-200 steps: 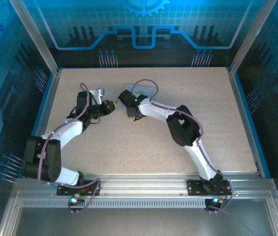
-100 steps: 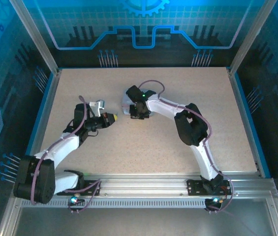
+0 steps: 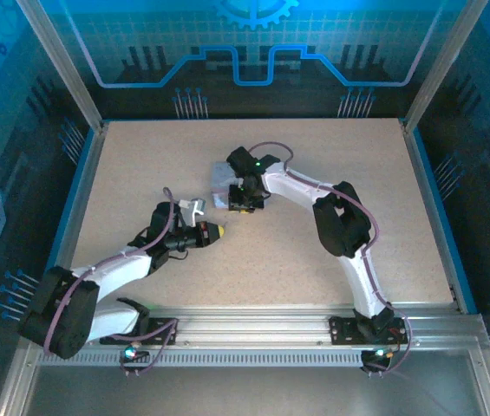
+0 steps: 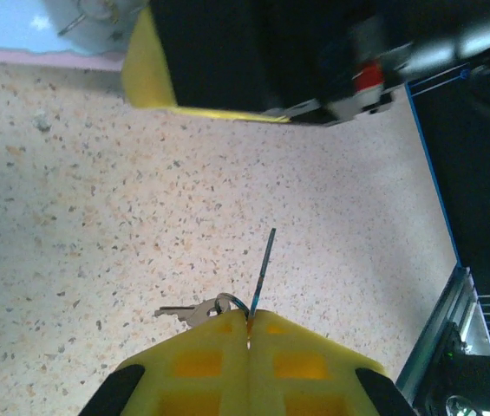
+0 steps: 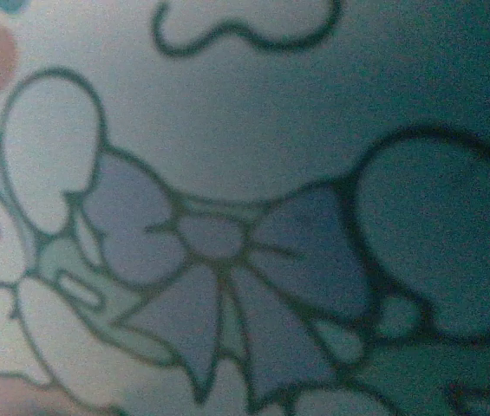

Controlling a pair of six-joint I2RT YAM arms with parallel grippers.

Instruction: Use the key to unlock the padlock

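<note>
The key (image 4: 266, 264) stuck out blade-first from between the yellow fingers of the left gripper (image 4: 249, 321), which were pressed together on it. A ring and a second key (image 4: 186, 313) hung just beside those fingers, over the speckled table (image 4: 97, 191). Ahead of the blade, apart from it, the right gripper (image 3: 242, 205) sat over the pale blue tin (image 3: 218, 184), close to its cartoon picture (image 5: 210, 251); whether its jaws were apart or together could not be told, and a thin metal loop (image 4: 69, 23) at the tin's edge was too blurred to identify.
</note>
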